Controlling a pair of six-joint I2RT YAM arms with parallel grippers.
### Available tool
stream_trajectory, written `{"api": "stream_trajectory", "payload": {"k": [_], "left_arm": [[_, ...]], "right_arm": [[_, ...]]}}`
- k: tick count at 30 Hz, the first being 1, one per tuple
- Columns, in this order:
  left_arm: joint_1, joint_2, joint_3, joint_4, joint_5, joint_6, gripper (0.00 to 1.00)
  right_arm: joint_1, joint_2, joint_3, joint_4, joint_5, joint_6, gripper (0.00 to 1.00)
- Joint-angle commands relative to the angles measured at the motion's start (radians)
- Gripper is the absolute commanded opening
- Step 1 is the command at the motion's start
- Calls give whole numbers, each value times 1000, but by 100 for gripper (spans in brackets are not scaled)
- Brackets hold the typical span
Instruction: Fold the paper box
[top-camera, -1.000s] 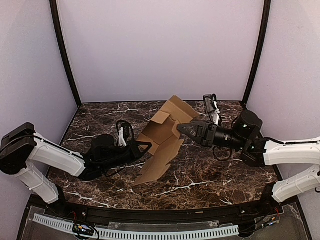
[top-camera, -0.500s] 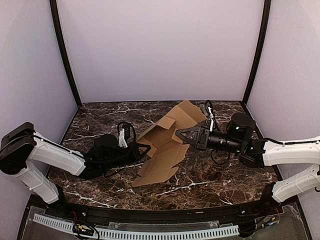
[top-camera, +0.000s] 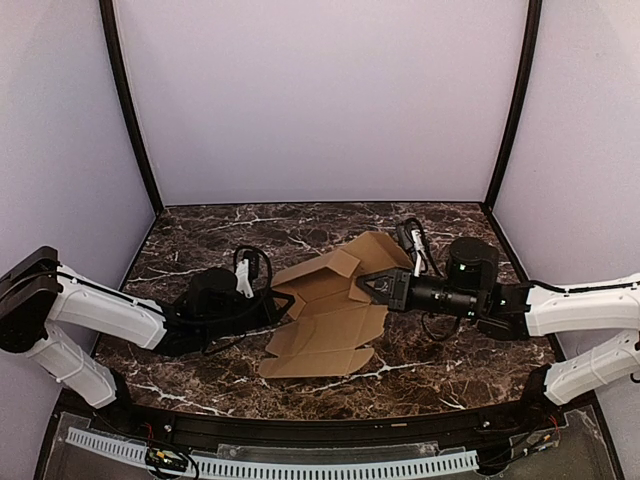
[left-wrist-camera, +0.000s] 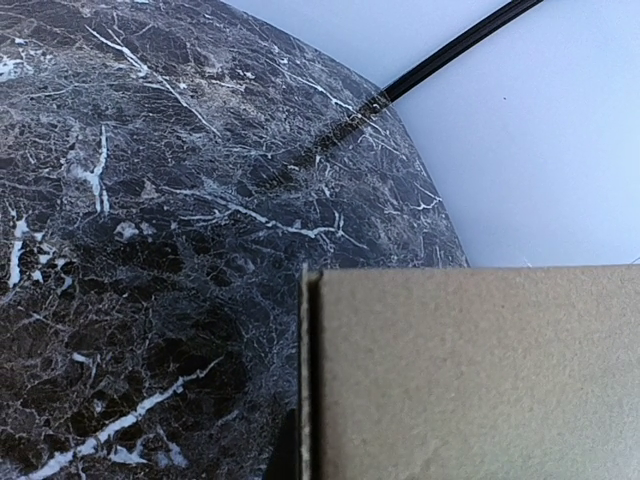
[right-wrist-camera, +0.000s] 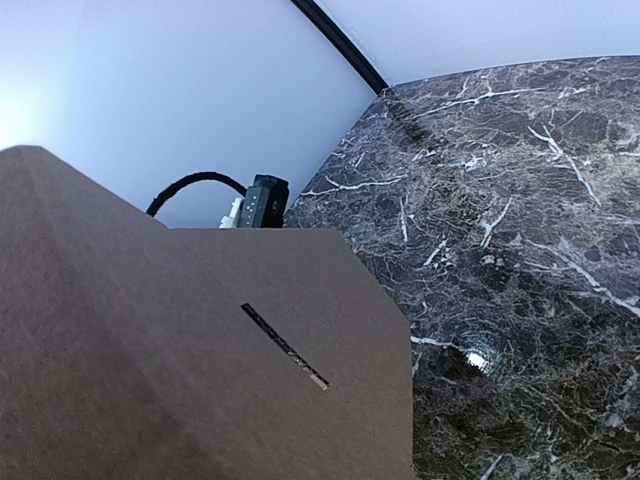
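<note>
**Laying the box sheet down to fold it**

I am working on the paper box (top-camera: 325, 320) with both arms. It is held up over the middle of the bench (top-camera: 200, 235), between the two grippers. It is partly folded, not a full box shape yet. One flap at the far right is sticking up a little.

My left gripper (top-camera: 284, 302) is pinching the left edge of the cardboard. My right gripper (top-camera: 372, 288) is pinching the right side, near the flap that sticks up. In both wrist views the cardboard is filling the spot where the fingers would be, so I am going by the top view for this.

I think I am in an early step, getting the sheet ready. Some of the sides are partly folded. In the right wrist view I am seeing a thin slot (right-wrist-camera: 285, 347) cut in the cardboard.

Next, one gripper needs to hold the sheet down. The other needs to bend a flap up along its crease. Going slowly should keep the thin cardboard from tearing.
</note>
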Motion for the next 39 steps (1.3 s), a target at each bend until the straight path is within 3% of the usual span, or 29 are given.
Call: {"api": "stream_trajectory", "payload": {"k": [1,10,25,31,39], "left_arm": [[-5,-71,51,49,29,20,1],[-6,-66,55,14,26,36,1],[-7,9,33,-21,-32,62,1],[-5,23,75,-156,-91,117,1],[-6,1,133,-329,-164,179,1]], "right_arm": [[7,1,-37,-126,72,-13,0],[8,-58,-16,-150,89,-19,0],[7,-396,68,-396,103,-167,0],[9,-369,195,-502,61,-252,0],[11,-236,299,-520,-11,-313,0]]}}
